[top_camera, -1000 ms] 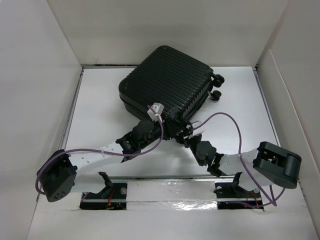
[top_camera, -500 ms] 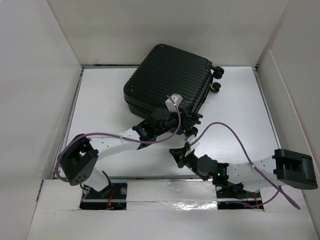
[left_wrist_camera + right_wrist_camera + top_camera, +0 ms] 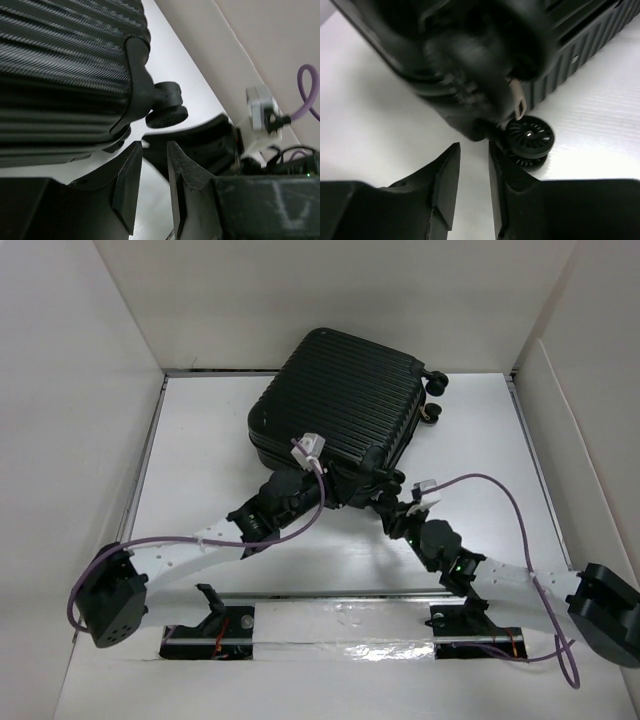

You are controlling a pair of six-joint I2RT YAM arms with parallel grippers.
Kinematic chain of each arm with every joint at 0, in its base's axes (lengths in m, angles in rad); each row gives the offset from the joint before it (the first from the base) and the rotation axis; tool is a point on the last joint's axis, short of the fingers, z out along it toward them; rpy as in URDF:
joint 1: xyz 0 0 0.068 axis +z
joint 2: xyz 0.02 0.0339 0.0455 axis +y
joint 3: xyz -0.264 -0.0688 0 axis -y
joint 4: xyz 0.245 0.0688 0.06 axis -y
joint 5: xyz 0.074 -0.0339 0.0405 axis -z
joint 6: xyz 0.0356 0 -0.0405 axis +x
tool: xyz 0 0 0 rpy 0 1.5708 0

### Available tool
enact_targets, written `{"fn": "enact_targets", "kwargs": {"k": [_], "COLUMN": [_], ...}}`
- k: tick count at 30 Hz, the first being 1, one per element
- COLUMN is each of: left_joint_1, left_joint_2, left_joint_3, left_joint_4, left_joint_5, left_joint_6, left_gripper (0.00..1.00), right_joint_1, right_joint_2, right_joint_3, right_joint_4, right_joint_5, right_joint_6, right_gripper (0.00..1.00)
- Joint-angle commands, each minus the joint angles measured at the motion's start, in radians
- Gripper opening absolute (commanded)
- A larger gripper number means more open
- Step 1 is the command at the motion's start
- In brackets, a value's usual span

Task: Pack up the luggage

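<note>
Luggage (image 3: 335, 405) is lying closed on the table (image 3: 200, 440), just ahead of both grippers at its near edge. Left gripper (image 3: 152, 192) and right gripper (image 3: 472, 187) are each showing a narrow gap, holding nothing, a caster wheel (image 3: 529, 137) sitting just beyond the right fingertips.

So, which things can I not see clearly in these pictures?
- Inside of the luggage: hidden in every view by its closed ribbed shell.
- Left hand: hidden in the top view under its own wrist and the luggage edge.
- Right hand: its tips are too dark to separate from the luggage in the top view.
- Dark part near the caster wheel: blurred in the right wrist view.
</note>
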Motion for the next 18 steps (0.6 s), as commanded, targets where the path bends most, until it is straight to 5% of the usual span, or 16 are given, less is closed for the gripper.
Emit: {"fn": "enact_targets", "kwargs": {"k": [1,11,18], "left_joint_1": [0.009,0.018,0.029], "left_joint_2": [-0.087,-0.190,-0.210], "left_joint_3": [-0.068,-0.186,-0.223], "left_joint_4": [0.023,0.009,0.024], "left_joint_5": [-0.052,-0.024,-0.004], "left_joint_6": [0.000,0.043,0.090], "left_gripper": [0.24,0.25,0.26], "right_joint_1": [-0.110,-0.365,-0.489], "right_joint_2": [-0.044,0.058,0.263], "right_joint_3": [-0.014,-0.031,0.101], "right_joint_4": [0.082,0.269,0.281], "right_joint_5": [-0.212,-0.456,-0.807], "right_joint_6": [-0.077,-0.134,-0.171], "right_gripper": [0.37,0.40,0.56]}}
